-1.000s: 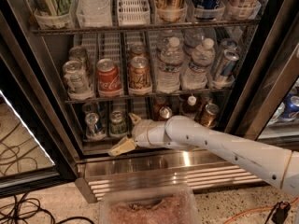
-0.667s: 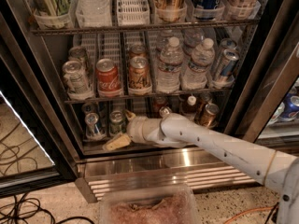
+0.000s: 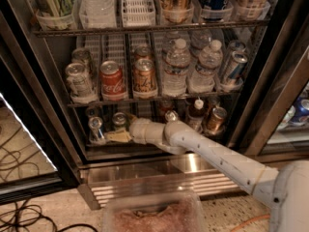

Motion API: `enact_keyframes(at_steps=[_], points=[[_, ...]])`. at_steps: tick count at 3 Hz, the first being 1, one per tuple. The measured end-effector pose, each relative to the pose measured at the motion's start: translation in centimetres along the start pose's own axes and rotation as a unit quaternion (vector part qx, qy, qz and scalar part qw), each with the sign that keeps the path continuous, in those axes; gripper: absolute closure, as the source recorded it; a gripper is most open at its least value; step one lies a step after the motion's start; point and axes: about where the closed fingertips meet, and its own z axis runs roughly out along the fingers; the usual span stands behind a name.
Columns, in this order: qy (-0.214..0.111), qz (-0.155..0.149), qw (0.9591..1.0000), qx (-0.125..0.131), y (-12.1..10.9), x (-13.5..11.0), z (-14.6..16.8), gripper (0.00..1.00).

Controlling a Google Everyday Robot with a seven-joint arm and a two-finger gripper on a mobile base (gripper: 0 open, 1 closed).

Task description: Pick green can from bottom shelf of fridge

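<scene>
Claw (image 3: 117, 137) nearer green can (image 3: 119, 120)

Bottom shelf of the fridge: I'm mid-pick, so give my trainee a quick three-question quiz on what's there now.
1. True or false: the gripper is at the bottom shelf, close by the green can.
2. In the camera view, the blue-and-silver can stands: A) left of the green can, B) right of it, C) one shelf up.
3. Fill in: the water bottles stand one shelf ____ the green can.
Key: 1 true; 2 A; 3 above.
</scene>
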Motion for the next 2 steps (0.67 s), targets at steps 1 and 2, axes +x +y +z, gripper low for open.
enact_keyframes(at_steps=[1, 2], points=[[0.0, 0.0, 1.0, 0.0, 0.01, -0.3, -0.06, 0.66], [-0.032, 0.023, 0.999, -0.019, -0.35, -0.94, 0.3, 0.89]])
